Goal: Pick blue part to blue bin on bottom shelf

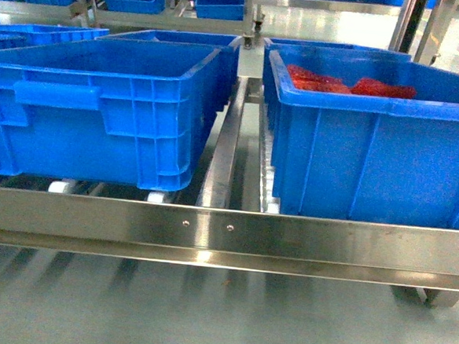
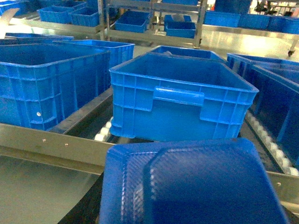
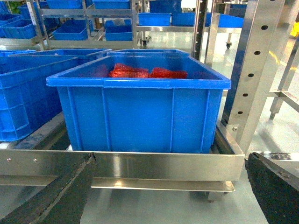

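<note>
- Head view: a shiny stainless-steel bottom shelf [image 1: 225, 231] with flat rails and small white rollers [image 1: 155, 197] crosses the frame. On it, at left, stands an open blue plastic bin with a moulded handle [image 1: 100, 104]; at right, a second blue plastic bin holding red parts [image 1: 373, 143]. Neither claw shows here.
- Left wrist view: a blue moulded plastic part with a ribbed, raised face [image 2: 191, 184] fills the lower middle of the frame, right under the camera, so I judge the left gripper is clamped on it, though the fingers are hidden. The empty handled bin [image 2: 180, 100] lies straight ahead, above the part in the frame and just past the shelf's front rail; the part's long axis cannot be told.
- Right wrist view: the right gripper's dark fingers [image 3: 51, 198] sit at the lower corners, spread wide and empty, facing the red-parts bin [image 3: 140, 109].
- The left arm is nearer the target.
</note>
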Available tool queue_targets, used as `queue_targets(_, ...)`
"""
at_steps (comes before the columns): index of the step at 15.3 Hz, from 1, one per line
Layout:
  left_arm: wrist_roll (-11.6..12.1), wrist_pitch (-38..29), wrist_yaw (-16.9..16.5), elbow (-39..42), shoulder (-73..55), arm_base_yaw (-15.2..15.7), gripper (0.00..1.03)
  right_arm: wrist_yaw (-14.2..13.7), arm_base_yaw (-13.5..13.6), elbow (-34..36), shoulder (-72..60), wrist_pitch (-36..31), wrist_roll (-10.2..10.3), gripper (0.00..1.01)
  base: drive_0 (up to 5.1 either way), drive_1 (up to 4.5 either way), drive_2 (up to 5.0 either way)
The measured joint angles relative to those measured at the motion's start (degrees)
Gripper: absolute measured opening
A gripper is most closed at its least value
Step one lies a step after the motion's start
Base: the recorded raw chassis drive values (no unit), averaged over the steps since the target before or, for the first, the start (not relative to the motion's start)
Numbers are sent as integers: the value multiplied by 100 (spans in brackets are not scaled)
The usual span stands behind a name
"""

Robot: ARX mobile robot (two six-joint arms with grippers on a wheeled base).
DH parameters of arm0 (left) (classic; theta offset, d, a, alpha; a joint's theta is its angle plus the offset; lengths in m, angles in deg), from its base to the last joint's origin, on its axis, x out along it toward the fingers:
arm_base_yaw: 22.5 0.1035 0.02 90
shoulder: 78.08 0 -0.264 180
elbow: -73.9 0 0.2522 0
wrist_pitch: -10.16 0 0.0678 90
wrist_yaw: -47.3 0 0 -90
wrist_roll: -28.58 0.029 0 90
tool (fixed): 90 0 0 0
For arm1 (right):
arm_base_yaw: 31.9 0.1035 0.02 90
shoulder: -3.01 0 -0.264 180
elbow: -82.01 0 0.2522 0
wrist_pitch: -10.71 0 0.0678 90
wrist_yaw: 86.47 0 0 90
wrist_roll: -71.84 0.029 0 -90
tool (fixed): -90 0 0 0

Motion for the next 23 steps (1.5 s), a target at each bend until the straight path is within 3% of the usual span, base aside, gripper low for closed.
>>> queue_targets(8,0,-15,4,0,4,0,43,2,0,0,0,-13,0,98,0,0,0)
queue_targets(23,0,-13,2,0,-7,0,43,2,0,0,0,0,0,98,2,410,-406)
